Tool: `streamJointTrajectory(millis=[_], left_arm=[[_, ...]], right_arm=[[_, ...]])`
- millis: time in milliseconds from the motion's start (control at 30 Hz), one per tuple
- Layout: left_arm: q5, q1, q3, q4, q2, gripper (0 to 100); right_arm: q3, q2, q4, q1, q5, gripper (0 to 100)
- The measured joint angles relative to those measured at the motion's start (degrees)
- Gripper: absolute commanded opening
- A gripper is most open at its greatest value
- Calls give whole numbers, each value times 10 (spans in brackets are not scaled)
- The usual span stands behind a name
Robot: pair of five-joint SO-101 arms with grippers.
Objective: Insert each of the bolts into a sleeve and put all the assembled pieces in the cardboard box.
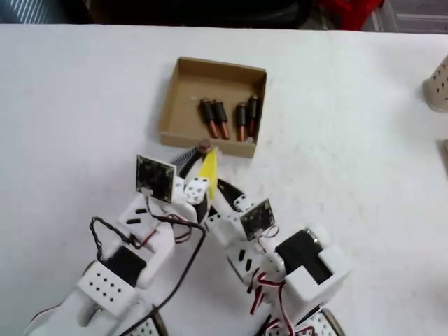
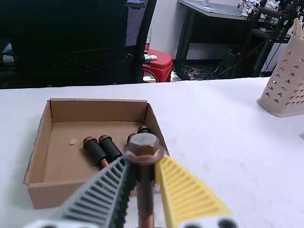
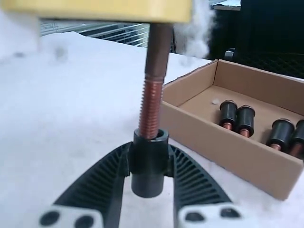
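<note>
My left gripper [image 2: 142, 167] is shut on a copper bolt [image 2: 144, 148], held upright between its grey and yellow fingers, just in front of the cardboard box [image 1: 171, 105]. Below it, my right gripper [image 3: 149, 159] is shut on a black sleeve [image 3: 149, 164], also upright. The bolt's threaded end [image 3: 151, 107] sits in the sleeve's mouth. Several assembled pieces [image 1: 217, 117] lie in the box, near its right side. From above, the bolt head [image 1: 204, 146] shows at the box's near wall, and the sleeve is hidden under the arms.
A beige perforated holder [image 1: 437, 85] stands at the table's far right edge. The white table [image 1: 350, 161] stretches open to the right and left of the box. Both arms crowd the front centre.
</note>
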Motion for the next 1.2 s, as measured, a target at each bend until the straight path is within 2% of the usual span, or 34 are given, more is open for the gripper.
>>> streamJointTrajectory(millis=[400,667,967,1067,1200], left_arm=[[4,-4,0,-9,4,24],[4,-9,-30,-50,113,24],[4,-17,-33,-51,122,24],[4,-32,-34,-35,122,24],[-6,-36,-35,29,122,24]], right_arm=[[0,0,-4,0,0,17],[0,0,-5,1,0,17],[0,0,-5,1,0,17],[0,0,-5,0,0,16],[0,0,-5,7,0,16]])
